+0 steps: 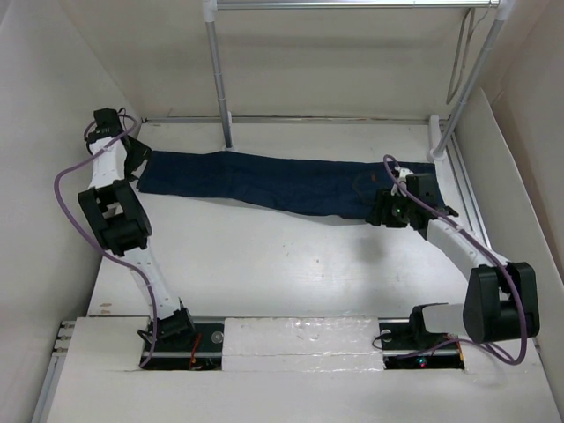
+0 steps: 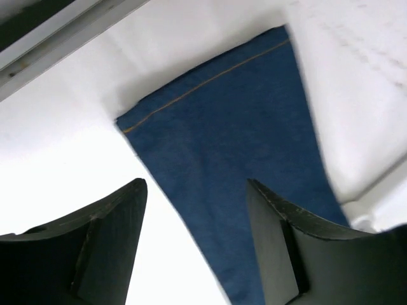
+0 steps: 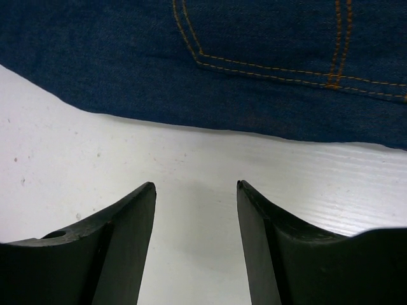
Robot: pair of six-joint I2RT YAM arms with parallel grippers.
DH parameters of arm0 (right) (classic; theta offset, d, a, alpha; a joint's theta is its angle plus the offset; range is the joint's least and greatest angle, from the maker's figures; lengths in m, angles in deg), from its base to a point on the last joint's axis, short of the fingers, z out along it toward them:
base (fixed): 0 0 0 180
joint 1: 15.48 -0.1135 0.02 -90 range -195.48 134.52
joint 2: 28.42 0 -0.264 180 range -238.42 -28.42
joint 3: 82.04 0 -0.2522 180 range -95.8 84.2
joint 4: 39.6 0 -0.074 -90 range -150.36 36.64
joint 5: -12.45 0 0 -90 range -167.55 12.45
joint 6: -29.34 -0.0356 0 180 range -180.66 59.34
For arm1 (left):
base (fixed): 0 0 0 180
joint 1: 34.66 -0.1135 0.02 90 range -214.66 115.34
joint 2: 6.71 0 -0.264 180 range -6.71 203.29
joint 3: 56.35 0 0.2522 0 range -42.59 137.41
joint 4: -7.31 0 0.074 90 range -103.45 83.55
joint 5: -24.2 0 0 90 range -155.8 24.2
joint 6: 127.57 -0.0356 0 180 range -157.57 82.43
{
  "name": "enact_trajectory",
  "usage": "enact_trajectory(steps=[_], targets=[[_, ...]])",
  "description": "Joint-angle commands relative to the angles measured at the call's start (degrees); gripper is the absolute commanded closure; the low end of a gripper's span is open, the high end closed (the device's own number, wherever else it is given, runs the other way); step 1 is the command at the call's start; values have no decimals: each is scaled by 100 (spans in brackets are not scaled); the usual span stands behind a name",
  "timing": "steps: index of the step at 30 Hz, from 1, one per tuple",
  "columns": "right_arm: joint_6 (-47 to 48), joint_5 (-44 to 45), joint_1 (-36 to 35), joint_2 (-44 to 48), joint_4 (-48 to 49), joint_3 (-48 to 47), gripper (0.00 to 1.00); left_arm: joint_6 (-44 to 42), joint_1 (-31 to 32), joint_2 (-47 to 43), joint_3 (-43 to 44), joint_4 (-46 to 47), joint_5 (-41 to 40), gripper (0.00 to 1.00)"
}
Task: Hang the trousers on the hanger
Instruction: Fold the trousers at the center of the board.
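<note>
Here, the trousers [image 1: 282, 181] lie flat on the bench [image 1: 264, 264], and both claws are open and empty.

The denim stretches across the far part of the bench, leg ends to the left and waist to the right. The left claw [image 2: 197, 187] hovers above the hemmed leg end with its fingers spread, cloth below the gap, gripping nothing. The right claw [image 3: 196, 185] sits low near the waist end, fingers apart over bare bench, just short of the denim's near edge. The hanger [image 1: 454, 75] hangs from the rail [image 1: 352, 4] at far right, well apart from the trousers.
</note>
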Motion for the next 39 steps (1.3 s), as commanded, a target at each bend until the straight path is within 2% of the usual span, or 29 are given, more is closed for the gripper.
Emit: enact_trajectory(steps=[1, 4, 5, 6, 8, 9, 12, 13, 14, 15, 18, 21, 24, 25, 29, 30, 31, 34, 39], targets=[[185, -107, 128, 185, 136, -222, 41, -115, -128, -271, -333, -47, -234, 40], [193, 16, 180, 326, 30, -213, 41, -142, -129, -403, -738, 122, -261, 42], [176, 77, 233, 387, -5, -161, 46, -151, -129, -412, -835, 174, -200, 43], [176, 200, 233, 457, -23, -143, 67, -151, -129, -421, -932, 192, -182, 43], [158, 306, 461, 625, -171, -108, 93, -98, -129, -464, -1397, 455, -16, 44], [158, 367, 523, 677, -224, -116, 100, -54, -129, -526, -1564, 586, 46, 44], [88, 621, 733, 923, -435, -169, 100, 165, -189, -535, -2101, 1105, 520, 45], [62, 675, 734, 985, -488, -178, 99, 227, -190, -500, -2206, 1193, 643, 45], [27, 676, 908, 1081, -523, -169, 93, 288, -190, -465, -2207, 1299, 653, 46], [18, 571, 971, 1108, -541, -169, 80, 376, -190, -378, -2207, 1369, 645, 46], [26, 482, 1094, 1187, -638, -186, 59, 508, -190, -185, -2137, 1519, 601, 46], [26, 605, 1295, 1266, -708, -134, 49, 649, -190, 0, -2093, 1616, 618, 49], [-53, 589, 1620, 1223, -638, 15, 40, 693, -190, 97, -2102, 1721, 627, 62], [-114, 527, 1944, 1162, -594, 94, 39, 693, -190, 150, -2102, 1722, 601, 72], [-455, -35, 2728, 705, -130, 349, 32, 641, -190, 273, -1970, 1704, 557, 86], [-553, -202, 2842, 574, -15, 393, 27, 606, -190, 317, -1909, 1704, 530, 90], [-650, -282, 3035, 364, 238, 437, 26, 570, -190, 335, -1891, 1704, 504, 100], [-1116, -529, 3230, -16, 864, 543, 14, 377, -190, 353, -1829, 1704, 434, 100], [-1528, -415, 3283, -411, 1269, 473, 12, 306, -190, 291, -1926, 1748, 372, 100]])
